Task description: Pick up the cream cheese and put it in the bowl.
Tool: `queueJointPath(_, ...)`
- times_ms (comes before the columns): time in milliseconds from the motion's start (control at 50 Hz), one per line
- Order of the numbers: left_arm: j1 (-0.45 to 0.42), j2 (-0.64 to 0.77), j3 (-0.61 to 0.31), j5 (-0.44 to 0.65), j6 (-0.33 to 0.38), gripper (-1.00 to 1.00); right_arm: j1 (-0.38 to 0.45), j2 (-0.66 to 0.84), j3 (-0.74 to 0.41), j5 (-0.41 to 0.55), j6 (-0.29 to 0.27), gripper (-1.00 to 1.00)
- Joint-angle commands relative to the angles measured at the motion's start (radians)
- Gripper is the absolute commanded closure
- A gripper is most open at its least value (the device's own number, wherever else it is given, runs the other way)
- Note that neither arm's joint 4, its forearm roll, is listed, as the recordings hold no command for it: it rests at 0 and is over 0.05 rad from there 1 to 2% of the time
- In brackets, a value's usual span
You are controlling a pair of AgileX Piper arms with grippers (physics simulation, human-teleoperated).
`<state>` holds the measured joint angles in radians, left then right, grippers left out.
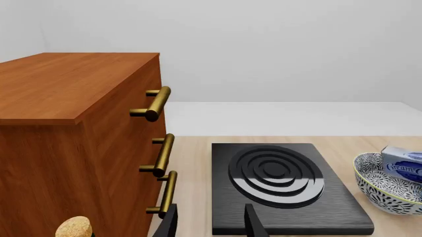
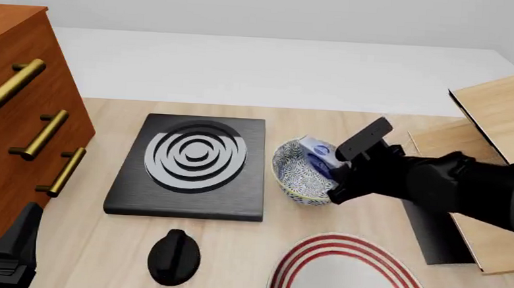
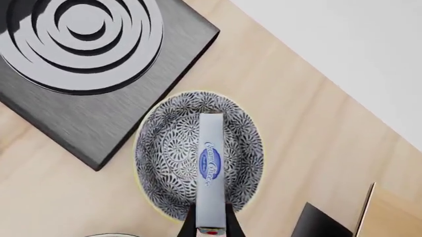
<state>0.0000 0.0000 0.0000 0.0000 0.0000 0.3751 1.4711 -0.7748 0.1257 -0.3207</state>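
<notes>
Holding the cream cheese tight, our right gripper hangs over the bowl, and its two fingers squeeze the thin carton from both sides. The cream cheese stands on its narrow edge inside the bowl, with its blue oval logo facing up at our right wrist camera. We cannot tell if the carton touches the bottom of the bowl. From the front we see the cream cheese poking up above the far part of the bowl, with our right gripper just beside the bowl on its right. The bowl sits on the wooden table. Just to the left of the bowl lies the black stove plate with its grey rings, close by but not touching. In front of the bowl, nearer to us, is the white plate with red rings. A black knob sits on the table to the left of that plate. Well to the left of the bowl stands the brown wooden cabinet with three gold handles. Our left gripper is far from the bowl, low beside the cabinet, and its fingers are spread apart with nothing between them. From that side the cream cheese leans out over the rim of the bowl.
</notes>
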Motion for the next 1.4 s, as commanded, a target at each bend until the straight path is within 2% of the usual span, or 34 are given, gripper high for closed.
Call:
queueJointPath(20,0.0,0.0,0.0,0.0,0.0,-1.0,-0.004,0.047,-0.006,-0.043,0.028,1.0)
queueJointPath(660,0.0,0.0,0.0,0.0,0.0,-1.0,0.008,0.088,-0.004,-0.073,0.037,1.0)
queueJointPath(680,0.0,0.0,0.0,0.0,0.0,-1.0,0.01,0.087,-0.003,-0.072,0.034,-1.0)
queueJointPath(1140,0.0,0.0,0.0,0.0,0.0,-1.0,0.02,0.049,-0.02,-0.032,0.033,-1.0)
queueJointPath(1280,0.0,0.0,0.0,0.0,0.0,-1.0,0.021,-0.002,-0.042,0.015,0.028,-1.0)
queueJointPath(1400,0.0,0.0,0.0,0.0,0.0,-1.0,0.046,-0.093,-0.055,0.062,0.059,-1.0)
